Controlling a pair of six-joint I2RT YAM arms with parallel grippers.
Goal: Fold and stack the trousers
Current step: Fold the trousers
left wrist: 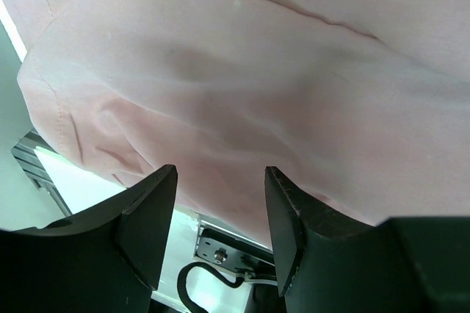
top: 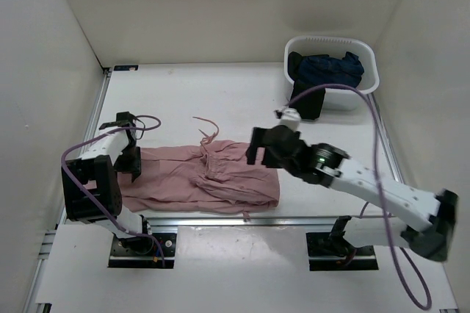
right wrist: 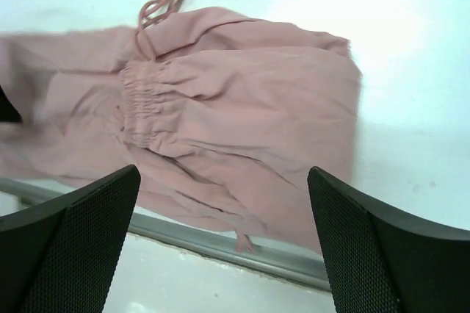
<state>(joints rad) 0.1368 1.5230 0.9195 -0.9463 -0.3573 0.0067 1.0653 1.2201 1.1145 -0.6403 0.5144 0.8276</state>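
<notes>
The right tool [top: 258,153] is held wide open above the trousers [top: 213,179], empty. The left tool [top: 134,160] is lowered half-open at their left end, nothing clamped. Their length is laid left-right.

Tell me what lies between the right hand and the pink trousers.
Nothing. In the right wrist view the right hand hangs open above the trousers, with only air between them.

A white basket [top: 332,38] stands at the table's [top: 220,92] far right corner, holding dark blue clothes [top: 330,69]. A black cloth [top: 308,104] hangs over its front wall. A metal rail [top: 294,219] runs along the table's near edge.
</notes>
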